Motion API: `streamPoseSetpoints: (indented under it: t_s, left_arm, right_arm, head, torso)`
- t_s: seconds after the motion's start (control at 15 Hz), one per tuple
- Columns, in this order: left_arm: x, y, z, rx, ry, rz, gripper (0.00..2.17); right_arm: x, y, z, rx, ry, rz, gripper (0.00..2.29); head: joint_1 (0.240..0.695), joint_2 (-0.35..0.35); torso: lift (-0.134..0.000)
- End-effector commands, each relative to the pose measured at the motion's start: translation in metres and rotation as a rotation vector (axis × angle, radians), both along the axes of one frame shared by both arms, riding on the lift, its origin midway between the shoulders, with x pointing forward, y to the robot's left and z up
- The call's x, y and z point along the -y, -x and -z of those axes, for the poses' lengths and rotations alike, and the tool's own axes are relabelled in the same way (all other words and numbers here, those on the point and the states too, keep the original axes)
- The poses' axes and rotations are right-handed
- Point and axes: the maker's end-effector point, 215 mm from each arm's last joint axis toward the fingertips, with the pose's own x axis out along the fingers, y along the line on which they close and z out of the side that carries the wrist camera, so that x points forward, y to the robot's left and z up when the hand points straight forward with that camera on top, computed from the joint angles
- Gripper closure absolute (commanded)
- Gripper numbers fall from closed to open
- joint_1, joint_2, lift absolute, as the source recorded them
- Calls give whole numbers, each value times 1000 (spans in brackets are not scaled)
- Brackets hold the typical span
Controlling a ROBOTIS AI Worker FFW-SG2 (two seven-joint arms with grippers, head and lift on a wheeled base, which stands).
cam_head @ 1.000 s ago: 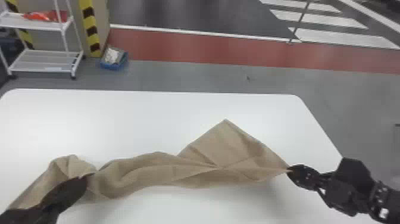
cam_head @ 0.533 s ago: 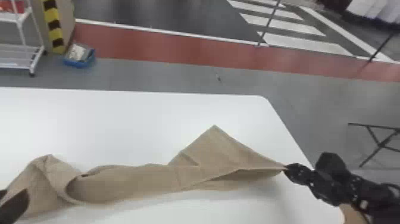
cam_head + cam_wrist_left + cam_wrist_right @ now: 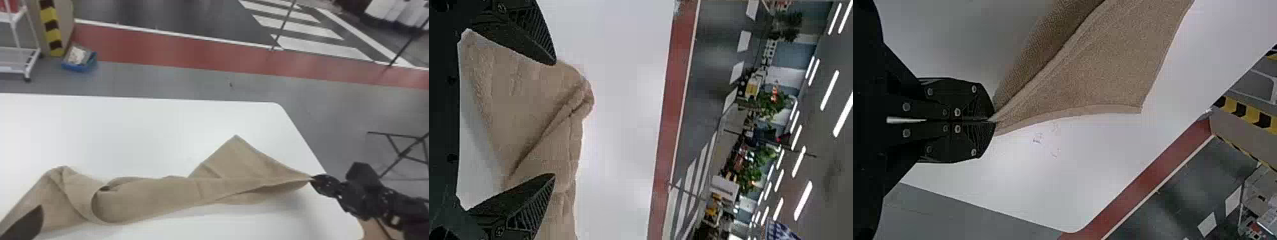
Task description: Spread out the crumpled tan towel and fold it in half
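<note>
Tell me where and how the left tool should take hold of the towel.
I'd grip the bunched fold at the left end of the towel, coming from the near side. Its doubled cloth likely gives the open left tool a thick ridge to pinch; the right tool holds the other end.

I have a white, smooth-topped table point(image 3: 127, 134) in front of me, its far edge straight, its far right corner rounded, and its right side slanting out toward me. The tan towel point(image 3: 153, 194) lies across it from left to right in a long, uneven band. On my left it bunches into a raised fold, with a rounded loop just beside it. Farther right one corner points toward the far edge, and the cloth narrows to a tip near the table's right side, a soft shadow below it. My right wrist view shows faint, small marks point(image 3: 1037, 141) on the tabletop near the towel's hem.
</note>
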Motion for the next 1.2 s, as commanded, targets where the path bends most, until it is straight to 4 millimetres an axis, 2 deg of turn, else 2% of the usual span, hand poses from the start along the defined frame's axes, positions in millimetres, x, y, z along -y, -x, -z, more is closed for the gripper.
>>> streamPoseSetpoints:
  t_s: [0.0,0.07,0.2,0.33,0.4,0.47,0.6,0.73,0.87,0.93,1.13]
  left_arm:
    - [38,-4,-21,37,18,70,147]
    - [54,-9,-25,45,11,96,151]
    - [92,-20,-10,-11,-58,159,208]
    - [117,-37,-3,0,-147,176,208]
    - [128,-39,10,-37,-176,190,211]
    - [129,-42,22,-76,-212,188,211]
    - [136,-50,32,-93,-275,194,218]
    - [133,-55,43,-123,-314,185,269]
    - [125,-66,47,-121,-364,143,272]
    - [123,-74,42,-103,-393,128,272]
    - [111,-83,49,-115,-490,92,329]
  right_arm:
    - [-8,0,5,-2,-12,-6,1575]
    - [-11,0,7,-4,-18,-8,1575]
    - [-14,1,10,-5,-26,-7,1578]
    - [-15,3,12,-8,-30,-5,1575]
    - [-16,5,14,-11,-32,-7,1578]
    - [-16,5,15,-13,-32,-6,1578]
    - [-17,7,17,-17,-38,-4,1578]
    - [-17,8,19,-18,-42,-2,1575]
    - [-17,9,20,-20,-45,-2,1578]
    - [-18,9,21,-19,-48,-1,1575]
    - [-18,12,22,-19,-49,-3,1575]
  head:
    - [695,-350]
    - [695,-350]
    - [695,-350]
    - [695,-350]
    - [695,-350]
    - [695,-350]
    - [695,-350]
    - [695,-350]
    - [695,-350]
    - [695,-350]
    - [695,-350]
  torso:
    - [-124]
    - [-124]
    - [-124]
    - [-124]
    - [-124]
    - [-124]
    - [-124]
    - [-124]
    - [-124]
    - [-124]
    - [-124]
